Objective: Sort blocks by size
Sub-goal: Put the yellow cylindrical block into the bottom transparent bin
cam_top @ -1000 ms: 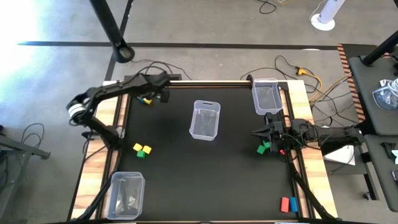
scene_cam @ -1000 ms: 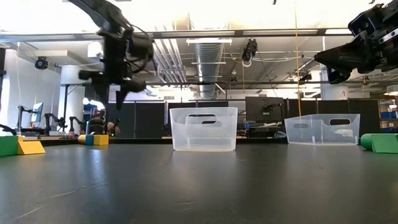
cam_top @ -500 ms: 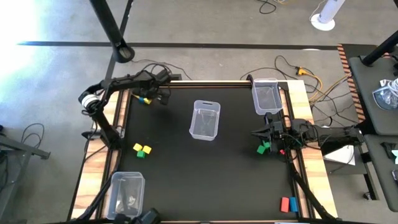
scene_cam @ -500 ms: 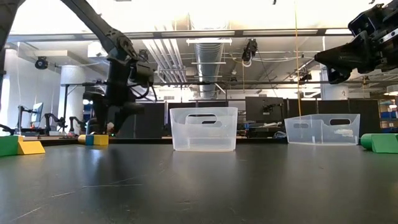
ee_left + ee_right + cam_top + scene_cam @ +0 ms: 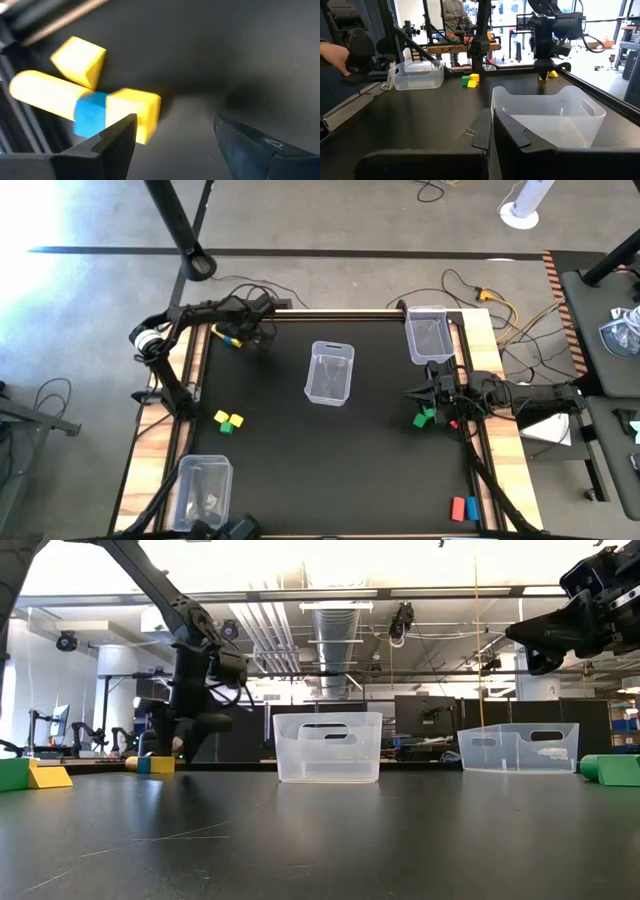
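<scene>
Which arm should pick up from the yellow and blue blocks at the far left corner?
Left. The left gripper hangs low right beside the yellow and blue blocks, fingers open, with a yellow cube just ahead. The right gripper sits across the table by a green block, fingers together.

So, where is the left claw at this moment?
In the high view, the left claw is open at the table's far left corner, beside the yellow and blue blocks.

One bin [image 5: 330, 374] mid-table, another [image 5: 427, 334] at the far right corner, a third [image 5: 205, 493] near left.
</scene>
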Available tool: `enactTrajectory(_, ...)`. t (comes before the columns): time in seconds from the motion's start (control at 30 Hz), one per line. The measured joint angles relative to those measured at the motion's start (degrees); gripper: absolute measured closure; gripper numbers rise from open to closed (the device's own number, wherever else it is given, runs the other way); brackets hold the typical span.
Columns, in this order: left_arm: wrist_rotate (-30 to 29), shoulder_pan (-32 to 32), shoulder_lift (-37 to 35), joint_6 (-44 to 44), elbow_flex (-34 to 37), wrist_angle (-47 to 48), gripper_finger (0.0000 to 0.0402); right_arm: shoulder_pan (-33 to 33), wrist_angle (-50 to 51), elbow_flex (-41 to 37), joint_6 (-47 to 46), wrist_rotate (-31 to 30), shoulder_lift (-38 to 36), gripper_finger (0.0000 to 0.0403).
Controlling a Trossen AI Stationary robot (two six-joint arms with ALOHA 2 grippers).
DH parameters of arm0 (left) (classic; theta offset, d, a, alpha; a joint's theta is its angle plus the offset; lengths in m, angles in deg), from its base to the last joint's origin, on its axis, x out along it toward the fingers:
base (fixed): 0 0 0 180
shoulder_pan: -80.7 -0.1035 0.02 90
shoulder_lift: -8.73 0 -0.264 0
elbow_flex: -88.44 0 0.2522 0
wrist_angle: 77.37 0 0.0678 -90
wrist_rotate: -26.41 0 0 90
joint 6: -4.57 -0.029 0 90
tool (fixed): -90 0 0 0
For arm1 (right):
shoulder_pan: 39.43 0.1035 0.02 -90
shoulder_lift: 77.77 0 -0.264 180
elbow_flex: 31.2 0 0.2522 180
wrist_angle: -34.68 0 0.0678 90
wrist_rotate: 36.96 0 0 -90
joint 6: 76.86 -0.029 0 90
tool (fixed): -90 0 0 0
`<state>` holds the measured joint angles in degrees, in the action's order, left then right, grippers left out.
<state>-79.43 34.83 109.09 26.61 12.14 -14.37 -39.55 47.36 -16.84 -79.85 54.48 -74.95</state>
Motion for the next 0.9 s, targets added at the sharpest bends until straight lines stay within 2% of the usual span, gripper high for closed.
enactTrajectory(0.17,10.5,1.8,-0.1,-2.4,-0.2,2.2,0.0152,0.0,0.0,0.0,0.0,0.0,0.0,0.0390)
enactTrajectory(0.23,12.3,2.9,-0.4,-2.5,-0.3,2.2,0.0152,0.0,0.0,0.0,0.0,0.0,0.0,0.0390)
enactTrajectory(0.4,4.5,5.4,-1.1,-0.3,-0.3,2.4,0.0152,0.0,0.0,0.0,0.0,0.0,0.0,0.0390)
enactTrajectory(0.63,-0.8,4.7,-1.1,0.1,-1.4,2.5,0.0152,0.0,0.0,0.0,0.0,0.0,0.0,0.0390)
enactTrajectory(0.9,-1.2,-0.2,0.4,1.7,-5.6,2.8,0.0152,0.0,0.0,0.0,0.0,0.0,0.0,0.0390)
